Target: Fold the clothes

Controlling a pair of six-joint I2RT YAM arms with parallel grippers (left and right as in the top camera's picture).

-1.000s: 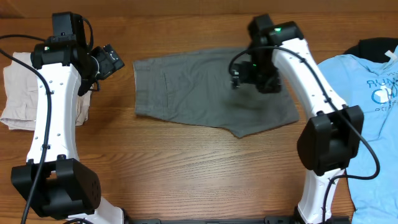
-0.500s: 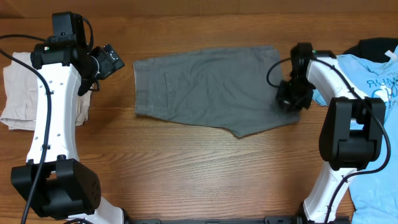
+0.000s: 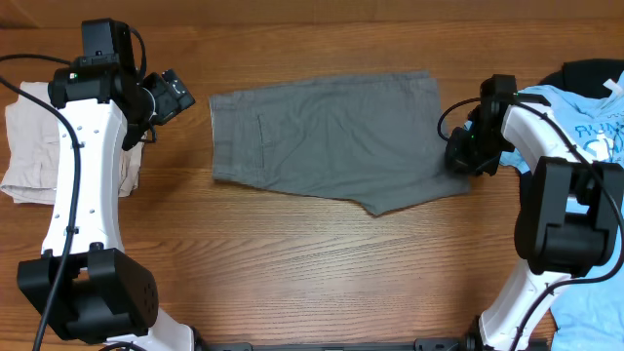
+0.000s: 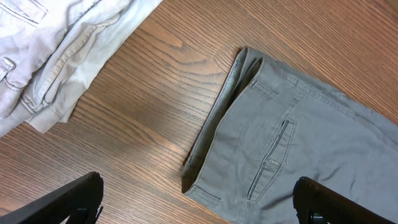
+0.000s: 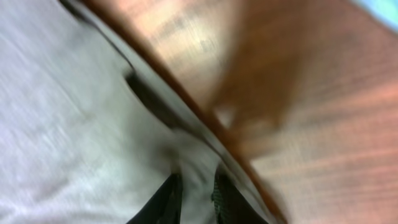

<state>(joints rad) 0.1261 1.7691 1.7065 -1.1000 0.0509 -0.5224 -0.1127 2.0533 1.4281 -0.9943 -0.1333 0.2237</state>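
The right gripper's (image 5: 194, 198) dark fingers (image 5: 168, 199) are drawn close together with only a sliver between them; blur hides whether any cloth is nipped there. It sits at the right edge of the grey cotton shorts (image 3: 331, 136), which lie flat mid-table. The left gripper (image 4: 198, 190) hangs spread wide, empty, just left of the waistband. The risk is that a shallow bite on that hem slips mid-fold or catches one layer only, dragging the shorts askew toward the light blue T-shirt (image 3: 575, 146) at the right.

Gray shorts (image 3: 331, 141) lie flat on the wooden table (image 3: 322, 263), toward its far edge. Beige garment (image 3: 29, 146) at the left edge — light blue shirt (image 3: 585, 146) at the right.
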